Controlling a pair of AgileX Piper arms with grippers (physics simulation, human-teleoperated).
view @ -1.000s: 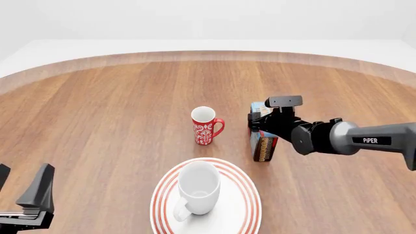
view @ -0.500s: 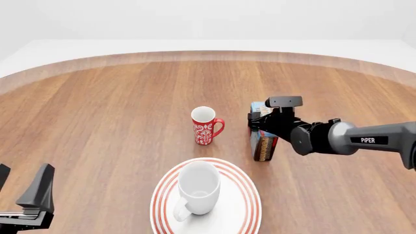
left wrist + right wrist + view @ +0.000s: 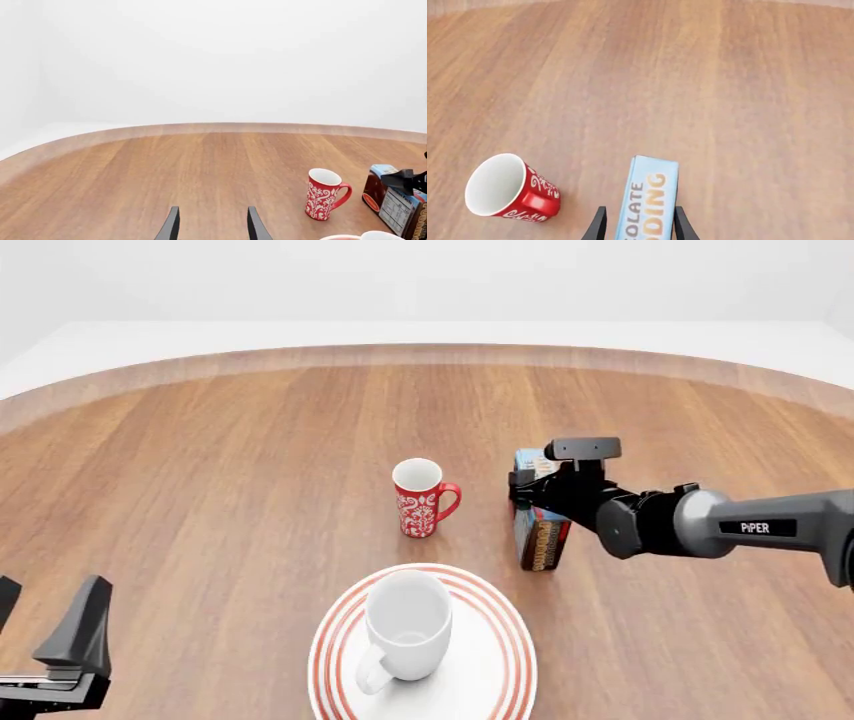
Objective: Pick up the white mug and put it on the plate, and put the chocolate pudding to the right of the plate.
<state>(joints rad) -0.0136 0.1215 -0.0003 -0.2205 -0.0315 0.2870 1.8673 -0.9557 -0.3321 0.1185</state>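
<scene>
Front view, status of task items.

Item 1, white mug (image 3: 404,628): stands upright on the plate (image 3: 507,660), handle toward the near edge. This half of the task reads as done.

Item 2, chocolate pudding (image 3: 539,525): carton stands on edge on the desk (image 3: 240,480), beyond the plate's far right rim and not yet level with its right side. In the right wrist view the light blue lettered face (image 3: 647,200) sits between the two fingers of the right claw (image 3: 638,227), which straddle it closely. Whether the pads press the carton or only bracket it, I cannot tell; the front view shows the claw (image 3: 530,492) low over the carton's far end. Judged: placement still outstanding; carton wants moving nearer and to the right of the plate.

Item 3, left claw (image 3: 47,640): parked well to the left of the plate, fingers spread, empty; the left wrist view shows its tips (image 3: 210,225) apart over bare wood.

Item 4, red mug (image 3: 422,498): not part of the task; upright just left of the right claw, apart from the carton.
</scene>
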